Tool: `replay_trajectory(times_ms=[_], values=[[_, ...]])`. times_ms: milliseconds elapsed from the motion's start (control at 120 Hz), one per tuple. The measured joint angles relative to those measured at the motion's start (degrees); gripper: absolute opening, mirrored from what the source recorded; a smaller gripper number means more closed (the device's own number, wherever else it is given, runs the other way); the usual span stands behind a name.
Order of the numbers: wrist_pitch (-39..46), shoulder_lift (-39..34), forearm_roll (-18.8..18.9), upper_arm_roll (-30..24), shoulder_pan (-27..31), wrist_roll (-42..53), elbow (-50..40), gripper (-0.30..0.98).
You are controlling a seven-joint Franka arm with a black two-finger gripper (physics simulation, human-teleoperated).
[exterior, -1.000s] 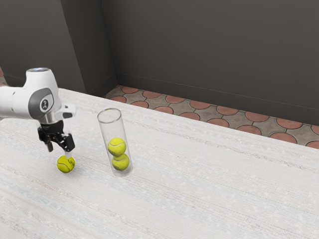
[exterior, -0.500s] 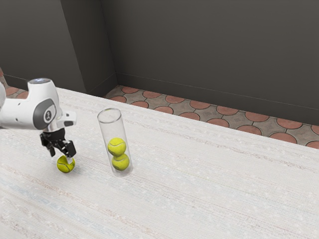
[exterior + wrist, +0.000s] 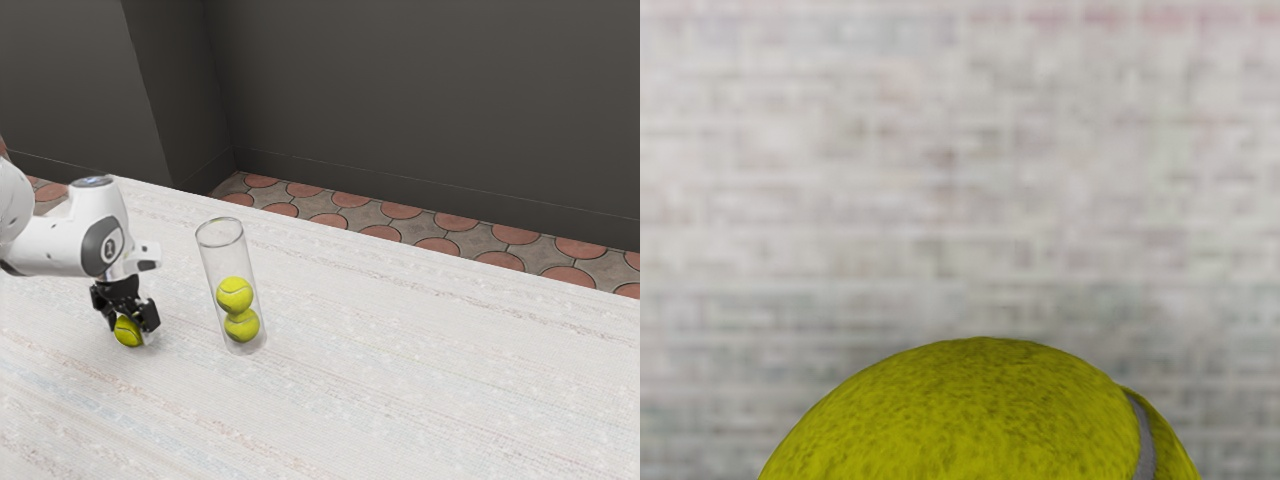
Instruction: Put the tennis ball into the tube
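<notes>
Tube — clear, glossy, glass-like plastic; tennis ball — matt, fuzzy felt; arm — smooth, white, glossy.

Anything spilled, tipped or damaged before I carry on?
Nothing stands out: the clear cylindrical tube stands on the pale table, two yellow tennis balls stacked inside; a third ball is at the black gripper.
</notes>
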Motion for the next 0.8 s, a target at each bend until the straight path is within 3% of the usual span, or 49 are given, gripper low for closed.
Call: replay_trajectory(times_ms=[358, 658, 800], values=[[0.25, 0.25, -0.07, -0.25, -0.15, 0.18, 0.33, 0.67], [0.32, 0.25, 0.18, -0.26, -0.21, -0.48, 0.34, 0.35], [0.33, 0.16, 1.00, -0.25, -0.21, -1.68, 0.33, 0.30]])
